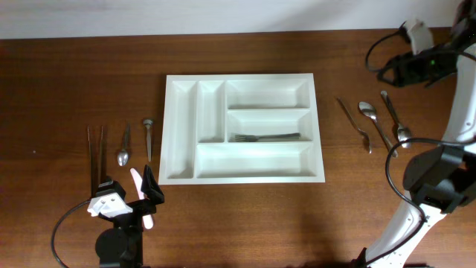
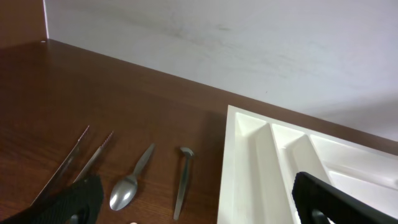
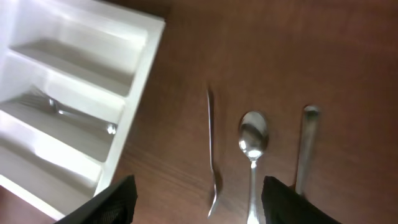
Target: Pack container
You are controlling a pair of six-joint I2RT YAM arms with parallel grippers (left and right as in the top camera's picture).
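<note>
The large white plastic five-compartment cutlery tray (image 1: 245, 179) sits mid-counter (image 1: 59, 67), holding only one steel fork (image 1: 268, 137) in its middle wide compartment. By my reading, packing has barely begun: a steel spoon (image 1: 123, 153) left of the tray, another steel spoon (image 1: 365, 113) to its right, and their neighbours await. Left jaws gape wide, right jaws part-open, both empty.

- Container (image 1: 245, 179): white plastic, smooth moulded walls, soft gloss with pale highlights along the dividers.
- Worktop (image 1: 74, 74): dark brown wood, visible grain, low satin sheen.
- Fork (image 1: 268, 137): bare metal, bright.
- Spoon (image 3: 253, 140): polished metal, mirror-like bowl.
- Thin utensil (image 3: 211, 143): silvery metal, a narrow highlight down its length.
- Small spoon (image 2: 127, 190): metal, glossy bowl, duller handle.
- Wall (image 2: 249, 43): white, matt, faintly scuffed.
- Left end effector (image 2: 200, 205), fingers (image 2: 329, 199): black, matt, finely textured; probably plastic, as the close view is blurred.
</note>
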